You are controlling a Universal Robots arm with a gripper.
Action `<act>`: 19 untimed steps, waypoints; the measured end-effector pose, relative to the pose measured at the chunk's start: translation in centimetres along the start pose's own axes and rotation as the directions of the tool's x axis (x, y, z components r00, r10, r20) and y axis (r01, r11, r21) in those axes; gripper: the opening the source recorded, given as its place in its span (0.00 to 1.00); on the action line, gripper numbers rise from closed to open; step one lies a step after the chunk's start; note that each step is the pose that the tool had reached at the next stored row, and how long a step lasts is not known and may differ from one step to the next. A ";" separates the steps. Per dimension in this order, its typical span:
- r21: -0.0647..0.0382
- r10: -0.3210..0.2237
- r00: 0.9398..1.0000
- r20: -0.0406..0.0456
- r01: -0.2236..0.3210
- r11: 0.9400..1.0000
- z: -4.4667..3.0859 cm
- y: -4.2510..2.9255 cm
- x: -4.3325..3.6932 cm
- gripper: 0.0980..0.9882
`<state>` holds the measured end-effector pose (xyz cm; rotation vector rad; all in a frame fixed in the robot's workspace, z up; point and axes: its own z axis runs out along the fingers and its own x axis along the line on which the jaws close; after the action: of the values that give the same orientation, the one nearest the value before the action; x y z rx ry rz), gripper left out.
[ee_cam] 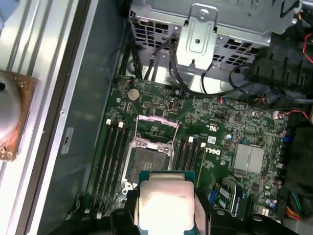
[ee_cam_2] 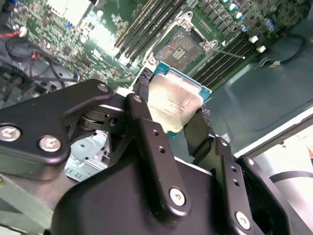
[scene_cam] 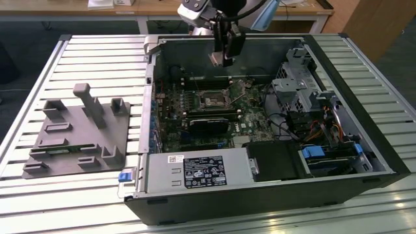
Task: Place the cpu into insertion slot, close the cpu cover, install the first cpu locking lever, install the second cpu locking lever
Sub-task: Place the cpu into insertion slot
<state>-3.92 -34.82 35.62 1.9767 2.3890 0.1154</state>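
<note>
My gripper [scene_cam: 223,57] hangs inside the open computer case, above the motherboard, shut on the cpu [ee_cam_2: 174,100]. The cpu [ee_cam: 165,199] is a flat square chip with a dull silver top and a green edge, pinched between two black fingers [ee_cam_2: 145,122]. Below it lies the insertion slot [ee_cam: 146,164], a dark square socket with a metal rim; in the exterior view the insertion slot [scene_cam: 213,101] is roughly under the gripper. The cpu cover [ee_cam: 156,126] is swung open, on the socket side toward the drive cage.
Long memory slots [ee_cam: 111,156] flank the socket. A black card [scene_cam: 209,125] lies just in front of it. A metal drive cage [scene_cam: 293,87] and cables crowd the exterior view's right, the power supply [scene_cam: 195,173] the front. A grey fixture [scene_cam: 78,131] rests on the slatted table.
</note>
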 end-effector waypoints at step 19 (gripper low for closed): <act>-0.003 0.204 0.979 0.016 -0.204 0.979 0.97 -0.08 -0.02 0.49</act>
<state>-3.93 -34.82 34.65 2.2087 2.1688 0.1061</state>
